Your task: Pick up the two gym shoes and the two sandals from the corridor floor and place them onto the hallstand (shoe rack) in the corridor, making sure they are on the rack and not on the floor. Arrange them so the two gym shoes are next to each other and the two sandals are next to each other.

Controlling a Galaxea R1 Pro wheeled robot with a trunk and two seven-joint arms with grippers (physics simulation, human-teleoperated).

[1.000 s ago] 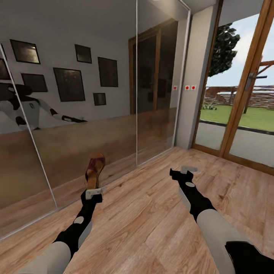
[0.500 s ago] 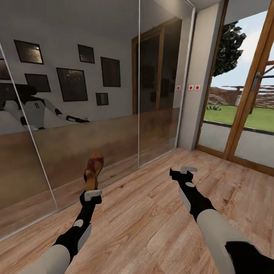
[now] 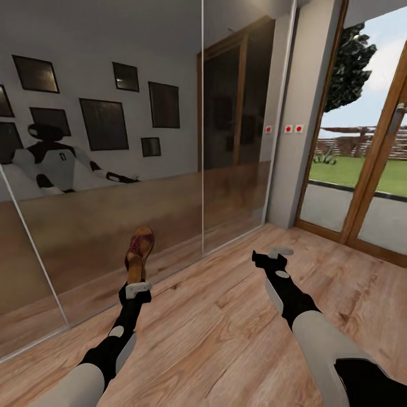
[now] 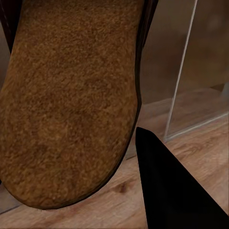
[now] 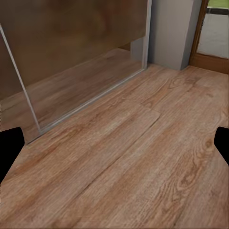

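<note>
My left gripper [image 3: 138, 288] is shut on one brown sandal [image 3: 139, 254] and holds it upright, toe up, above the corridor floor [image 3: 226, 333] in front of the mirror. The left wrist view looks onto the sandal's brown sole [image 4: 71, 95], with one dark finger [image 4: 164, 191] beside it. My right gripper [image 3: 280, 252] hangs open over bare planks, and its two fingertips [image 5: 9, 150] sit wide apart with nothing between them. The gym shoes and the hallstand are out of view.
A tall mirrored wall [image 3: 102, 186] runs along the left and reflects me and several framed pictures. A grey wall pillar [image 3: 294, 141] and a wood-framed glass door [image 3: 367, 181] to a garden stand at the right. Wood floor stretches ahead.
The whole picture has shifted: the mirror seams slid left and the door frame slid right, so the camera moved. Both arms keep their pose, the sandal still in the left gripper.
</note>
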